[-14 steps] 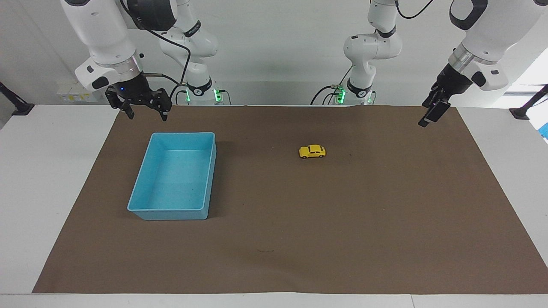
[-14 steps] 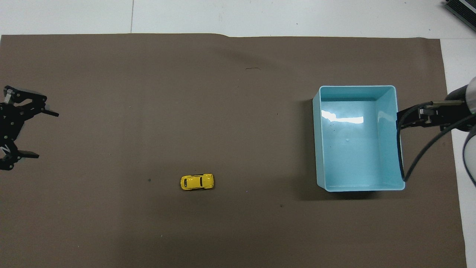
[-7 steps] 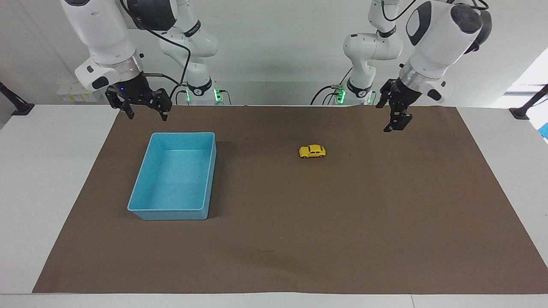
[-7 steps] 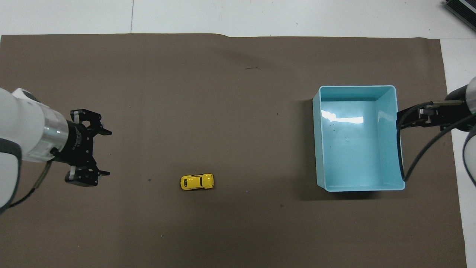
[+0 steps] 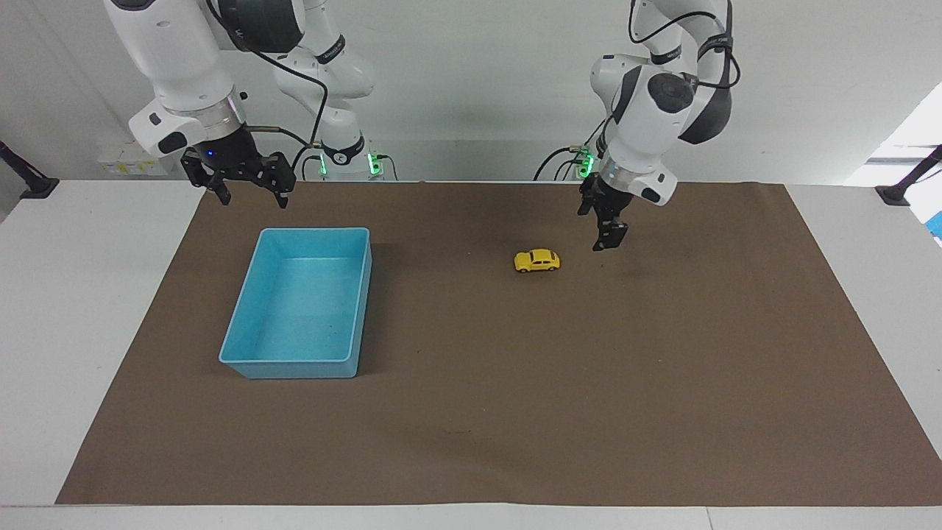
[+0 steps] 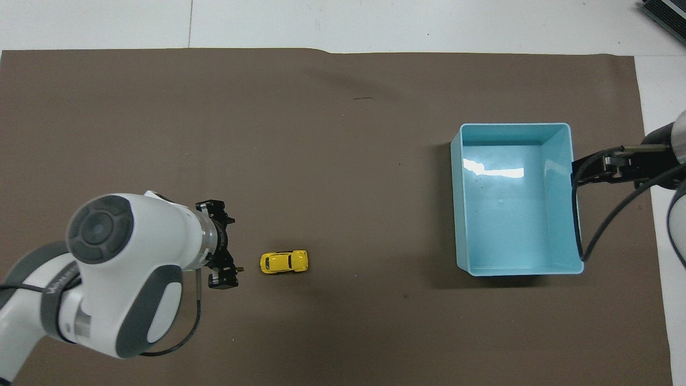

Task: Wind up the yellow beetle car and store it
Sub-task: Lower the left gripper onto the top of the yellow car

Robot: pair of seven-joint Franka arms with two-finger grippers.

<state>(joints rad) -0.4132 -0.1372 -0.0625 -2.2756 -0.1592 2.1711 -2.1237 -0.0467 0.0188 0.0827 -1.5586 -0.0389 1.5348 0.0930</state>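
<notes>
White table covered by a brown mat; mat edge farthest from the robots has a slight ripple; a small dark scuff on the mat farther out from the robots; pale wall above the arm bases, green lights at both bases; bright window glare at 3 o'clock in the facing view, a dark clamp mount on the table at each end.

Car sits on its wheels on the mat, roughly mid-table, at 7 o'clock in the overhead view; nothing touching it.

Blue bin on the mat toward the right arm's end, well apart from the car.

Left gripper hangs over the mat just beside the car, toward the left arm's end; fingers spread, holding nothing.

Right gripper waits above the mat by the bin's robot-side corner; fingers spread, holding nothing.
</notes>
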